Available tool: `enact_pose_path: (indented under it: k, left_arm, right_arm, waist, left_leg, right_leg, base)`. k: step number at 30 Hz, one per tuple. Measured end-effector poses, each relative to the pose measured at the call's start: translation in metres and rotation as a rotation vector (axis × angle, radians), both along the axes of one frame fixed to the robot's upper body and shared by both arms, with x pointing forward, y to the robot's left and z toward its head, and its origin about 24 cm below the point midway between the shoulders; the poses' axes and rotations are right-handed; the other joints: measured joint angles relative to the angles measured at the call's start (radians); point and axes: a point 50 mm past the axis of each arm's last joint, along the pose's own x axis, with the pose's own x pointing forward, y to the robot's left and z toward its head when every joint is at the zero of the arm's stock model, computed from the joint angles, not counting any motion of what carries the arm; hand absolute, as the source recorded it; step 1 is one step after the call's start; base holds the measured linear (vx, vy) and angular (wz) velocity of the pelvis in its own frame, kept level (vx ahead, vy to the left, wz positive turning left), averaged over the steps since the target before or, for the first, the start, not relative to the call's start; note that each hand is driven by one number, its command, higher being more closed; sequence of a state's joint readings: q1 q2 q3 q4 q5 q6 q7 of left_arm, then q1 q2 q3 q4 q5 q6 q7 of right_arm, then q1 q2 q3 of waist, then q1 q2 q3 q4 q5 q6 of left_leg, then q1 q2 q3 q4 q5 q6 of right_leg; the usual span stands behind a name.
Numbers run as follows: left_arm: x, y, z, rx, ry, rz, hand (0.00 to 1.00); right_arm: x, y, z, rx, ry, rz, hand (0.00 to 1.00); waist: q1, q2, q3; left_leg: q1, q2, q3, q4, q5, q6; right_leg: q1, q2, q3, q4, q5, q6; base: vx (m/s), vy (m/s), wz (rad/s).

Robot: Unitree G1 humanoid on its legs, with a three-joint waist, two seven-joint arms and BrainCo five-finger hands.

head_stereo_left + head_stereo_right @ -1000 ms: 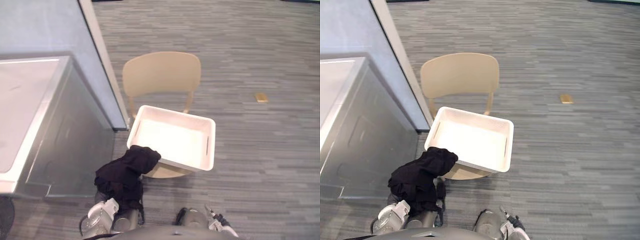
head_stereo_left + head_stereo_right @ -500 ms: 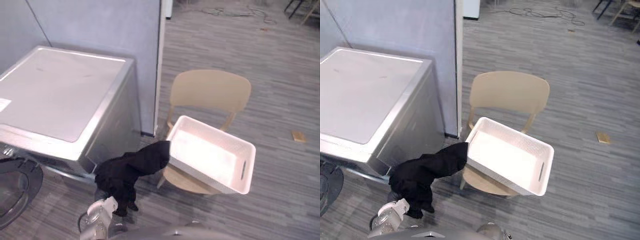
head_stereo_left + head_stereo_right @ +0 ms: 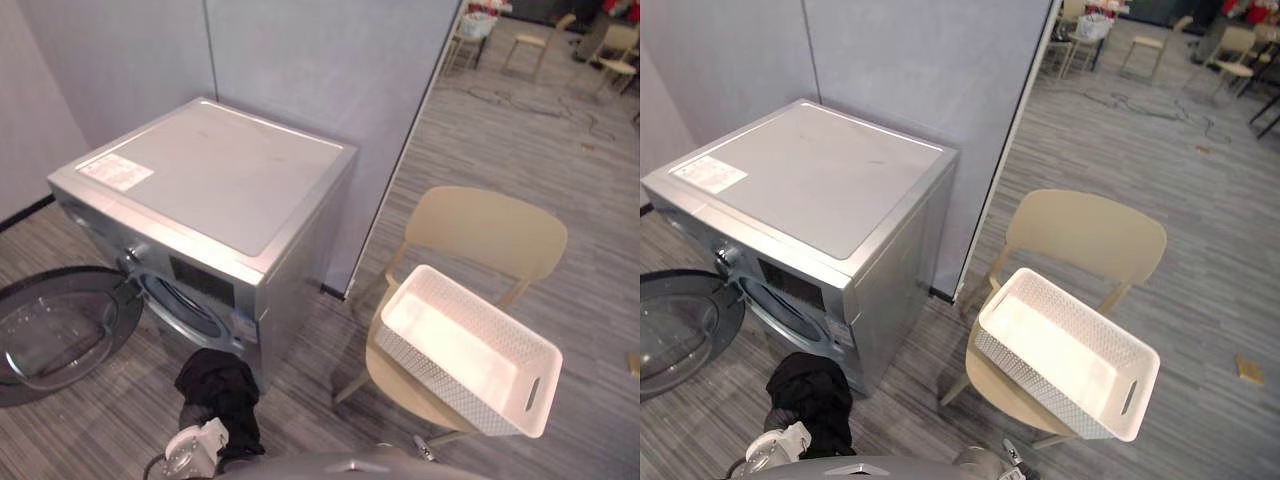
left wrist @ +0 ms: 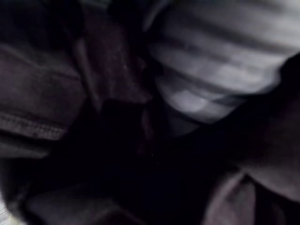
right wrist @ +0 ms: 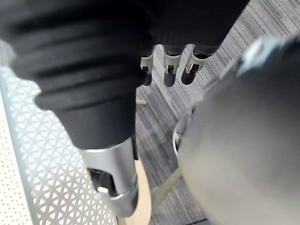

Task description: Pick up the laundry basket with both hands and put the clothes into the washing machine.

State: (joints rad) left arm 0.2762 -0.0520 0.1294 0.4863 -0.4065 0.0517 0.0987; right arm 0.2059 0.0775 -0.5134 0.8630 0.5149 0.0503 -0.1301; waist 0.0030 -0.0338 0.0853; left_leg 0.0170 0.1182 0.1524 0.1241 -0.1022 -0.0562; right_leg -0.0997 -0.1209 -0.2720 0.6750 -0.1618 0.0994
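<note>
A black garment (image 3: 220,390) hangs bunched over the end of my left arm (image 3: 195,448), low in front of the silver washing machine (image 3: 215,185). Dark cloth (image 4: 117,154) covers the left hand in its wrist view, hiding the fingers. The machine's round door (image 3: 60,330) lies swung open to the left, with the drum opening (image 3: 185,310) just above the garment. The white mesh laundry basket (image 3: 440,375) sits empty on a beige chair (image 3: 490,230) to the right. My right hand (image 5: 168,70) hangs beside the basket's wall (image 5: 28,164), fingers relaxed, holding nothing.
A grey partition wall (image 3: 320,70) stands behind the machine and ends at a post next to the chair. More chairs (image 3: 545,40) and floor cables (image 3: 520,100) lie far back right. A small tan object (image 3: 1247,368) rests on the carpet right of the basket.
The camera has swung left, bringing the washing machine and its open door into view. The black garment has come off the basket's corner and now hangs by the machine's front.
</note>
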Motion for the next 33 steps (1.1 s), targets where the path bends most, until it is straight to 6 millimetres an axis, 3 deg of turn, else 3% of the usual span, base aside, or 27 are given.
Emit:
enact_pose_path:
  k: [1, 2, 5, 7, 8, 10, 12, 14, 16, 19, 20, 22, 24, 25, 26, 27, 28, 29, 30, 31, 32, 33]
  left_arm:
    - [0.001, -0.003, 0.000, -0.008, -0.001, -0.004, 1.00]
    - [0.002, -0.009, -0.002, -0.022, 0.008, -0.011, 1.00]
    - [0.001, -0.013, -0.005, -0.034, 0.025, -0.035, 1.00]
    - [0.003, -0.012, -0.005, -0.026, 0.024, -0.026, 1.00]
    - [0.003, -0.012, -0.005, -0.025, 0.028, -0.026, 1.00]
    - [0.002, -0.011, -0.005, -0.019, 0.029, -0.035, 1.00]
    - [0.005, -0.011, -0.003, -0.018, 0.012, -0.040, 1.00]
    - [0.008, -0.010, -0.001, -0.020, -0.004, -0.040, 1.00]
    - [0.006, -0.004, -0.002, -0.017, 0.000, -0.013, 1.00]
    - [0.007, 0.003, 0.001, -0.005, -0.012, 0.019, 1.00]
    - [0.011, 0.004, 0.005, 0.002, -0.033, 0.021, 1.00]
    - [0.013, 0.005, 0.006, 0.009, -0.037, 0.027, 1.00]
    - [0.009, 0.000, 0.002, 0.005, -0.008, 0.020, 1.00]
    - [0.009, -0.001, 0.001, 0.006, -0.005, 0.010, 1.00]
    - [0.014, 0.018, 0.003, 0.070, -0.003, 0.004, 1.00]
    - [0.014, 0.025, 0.003, 0.093, 0.003, -0.003, 1.00]
    - [0.015, 0.026, 0.004, 0.099, 0.000, -0.005, 1.00]
    - [0.015, 0.027, 0.004, 0.106, -0.003, -0.016, 1.00]
    - [0.015, 0.025, 0.004, 0.110, -0.002, -0.038, 1.00]
    - [0.015, 0.023, 0.003, 0.111, 0.003, -0.058, 1.00]
    - [0.014, 0.020, 0.000, 0.107, 0.020, -0.075, 1.00]
    - [0.006, 0.019, -0.003, 0.102, 0.044, -0.079, 1.00]
  right_arm:
    - [-0.001, 0.000, 0.000, 0.000, 0.001, 0.000, 0.00]
    - [-0.007, 0.000, -0.001, 0.004, 0.005, -0.004, 0.00]
    - [-0.004, -0.003, 0.000, -0.002, -0.006, 0.000, 0.00]
    - [0.003, -0.002, 0.001, -0.002, -0.019, 0.014, 0.00]
    - [0.005, 0.000, 0.001, 0.001, -0.017, 0.026, 0.00]
    - [0.011, 0.002, 0.001, -0.001, -0.024, 0.050, 0.00]
    - [0.017, 0.000, 0.002, -0.010, -0.035, 0.060, 0.00]
    - [0.018, -0.004, 0.002, -0.019, -0.034, 0.066, 0.00]
    - [0.015, -0.010, 0.003, -0.028, -0.016, 0.072, 0.00]
    - [0.011, -0.009, 0.001, -0.019, -0.003, 0.072, 0.00]
    - [0.006, -0.008, 0.000, -0.013, 0.012, 0.069, 0.00]
    - [0.000, -0.005, -0.002, 0.002, 0.036, 0.066, 0.00]
    - [-0.015, -0.005, -0.006, 0.009, 0.098, 0.081, 0.00]
    - [-0.019, -0.007, -0.007, 0.011, 0.113, 0.074, 0.00]
    - [-0.029, 0.015, -0.013, 0.092, 0.152, 0.034, 0.00]
    - [-0.025, 0.013, -0.013, 0.094, 0.144, 0.032, 0.00]
    - [-0.022, 0.013, -0.012, 0.092, 0.133, 0.023, 0.00]
    - [-0.016, 0.013, -0.012, 0.094, 0.110, -0.010, 0.00]
    - [-0.014, 0.013, -0.011, 0.096, 0.090, -0.037, 0.00]
    - [-0.012, 0.013, -0.011, 0.101, 0.079, -0.052, 0.00]
    - [-0.007, 0.012, -0.010, 0.097, 0.054, -0.049, 0.00]
    - [0.003, 0.011, -0.007, 0.083, 0.026, -0.021, 0.00]
  waist:
    - [-0.001, -0.003, -0.001]
    - [-0.004, -0.020, -0.015]
    - [0.007, -0.004, -0.026]
    - [0.014, -0.001, -0.028]
    - [0.022, -0.013, -0.022]
    - [0.037, -0.020, -0.027]
    - [0.037, -0.023, -0.021]
    - [0.026, 0.004, 0.001]
    - [0.049, 0.020, 0.027]
    - [0.048, -0.014, 0.024]
    - [0.044, -0.026, 0.026]
    - [0.040, -0.036, 0.024]
    - [0.030, -0.023, 0.010]
    - [0.024, -0.025, 0.004]
    - [0.014, -0.093, -0.009]
    - [0.004, -0.090, -0.018]
    - [0.007, -0.082, -0.019]
    - [0.004, -0.074, -0.021]
    - [-0.006, -0.067, -0.020]
    - [-0.015, -0.065, -0.018]
    - [-0.013, -0.063, -0.018]
    - [-0.012, -0.056, -0.013]
  left_leg:
    - [-0.010, -0.011, -0.012, 0.003, 0.001, 0.001]
    - [-0.035, -0.038, -0.040, 0.006, 0.022, 0.008]
    - [-0.049, -0.050, -0.039, -0.057, 0.089, -0.007]
    - [-0.031, -0.053, -0.031, -0.096, 0.117, -0.007]
    - [-0.008, -0.053, -0.023, -0.121, 0.126, -0.007]
    - [0.002, -0.059, -0.016, -0.112, 0.124, -0.001]
    - [-0.107, -0.055, -0.037, 0.067, 0.052, 0.007]
    - [-0.247, -0.026, -0.066, 0.301, -0.017, -0.002]
    - [-0.313, 0.070, 0.029, 0.515, -0.124, 0.065]
    - [-0.327, 0.131, 0.038, 0.584, -0.160, 0.069]
    - [-0.340, 0.192, 0.011, 0.573, -0.162, 0.062]
    - [-0.353, 0.244, -0.062, 0.516, -0.140, 0.023]
    - [-0.294, 0.275, -0.128, 0.364, -0.091, -0.065]
    - [-0.290, 0.259, -0.109, 0.359, -0.044, -0.214]
    - [-0.306, 0.158, -0.082, 0.409, -0.101, -0.159]
    - [-0.332, 0.127, -0.078, 0.468, -0.139, -0.137]
    - [-0.332, 0.126, -0.070, 0.480, -0.157, -0.120]
    - [-0.326, 0.112, -0.052, 0.483, -0.173, -0.093]
    - [-0.323, 0.105, -0.044, 0.477, -0.177, -0.071]
    - [-0.307, 0.095, -0.036, 0.454, -0.173, -0.049]
    - [-0.256, 0.078, -0.001, 0.405, -0.164, -0.028]
    - [-0.191, 0.070, 0.043, 0.351, -0.159, -0.015]
  right_leg:
    - [0.000, 0.026, 0.015, -0.041, -0.002, -0.004]
    - [0.042, 0.043, 0.040, -0.143, -0.032, -0.037]
    - [0.108, 0.067, 0.062, -0.354, -0.047, -0.051]
    - [0.124, 0.072, 0.067, -0.389, -0.045, -0.053]
    - [0.140, 0.072, 0.071, -0.391, -0.043, -0.056]
    - [0.152, 0.067, 0.076, -0.390, -0.041, -0.058]
    - [0.136, 0.064, 0.067, -0.380, -0.041, -0.058]
    - [0.140, 0.067, 0.016, -0.377, -0.042, -0.058]
    - [0.140, 0.049, -0.015, -0.356, -0.066, -0.063]
    - [0.137, -0.038, -0.020, -0.337, -0.075, -0.028]
    - [0.123, -0.091, -0.019, -0.327, -0.077, -0.001]
    - [0.097, -0.144, -0.002, -0.304, -0.086, 0.042]
    - [0.103, -0.211, 0.056, -0.305, -0.107, 0.138]
    - [0.115, -0.238, 0.077, -0.317, -0.102, 0.158]
    - [0.144, -0.308, 0.136, -0.372, -0.050, 0.145]
    - [0.142, -0.313, 0.156, -0.394, 0.085, 0.101]
    - [0.129, -0.313, 0.180, -0.394, 0.154, 0.083]
    - [0.101, -0.317, 0.212, -0.378, 0.272, 0.029]
    - [0.075, -0.315, 0.217, -0.325, 0.305, 0.013]
    - [0.038, -0.310, 0.209, -0.233, 0.287, -0.013]
    - [-0.017, -0.295, 0.181, -0.104, 0.240, -0.080]
    - [-0.057, -0.268, 0.141, 0.000, 0.173, -0.098]
  base:
    - [-0.01, -0.068, 0.81]
    - [0.02, -0.066, 0.68]
    - [0.06, -0.053, 0.29]
    - [0.02, -0.030, -0.06]
    - [-0.03, -0.005, -0.09]
    - [-0.05, 0.017, -0.05]
    - [-0.09, 0.046, 0.30]
    - [-0.15, 0.115, 0.60]
    - [-0.20, 0.249, 0.29]
    - [-0.14, 0.363, 0.29]
    - [-0.08, 0.479, 0.38]
    - [-0.04, 0.585, 0.38]
    - [0.03, 0.781, 0.44]
    - [0.16, 0.739, 0.47]
    - [0.22, 0.847, 0.37]
    - [0.19, 0.674, 0.18]
    - [0.14, 0.656, -0.09]
    - [0.10, 0.508, -0.09]
    - [0.16, 0.512, 0.06]
    - [0.19, 0.399, 0.01]
    - [0.22, 0.398, -0.37]
    - [0.16, 0.283, -0.60]
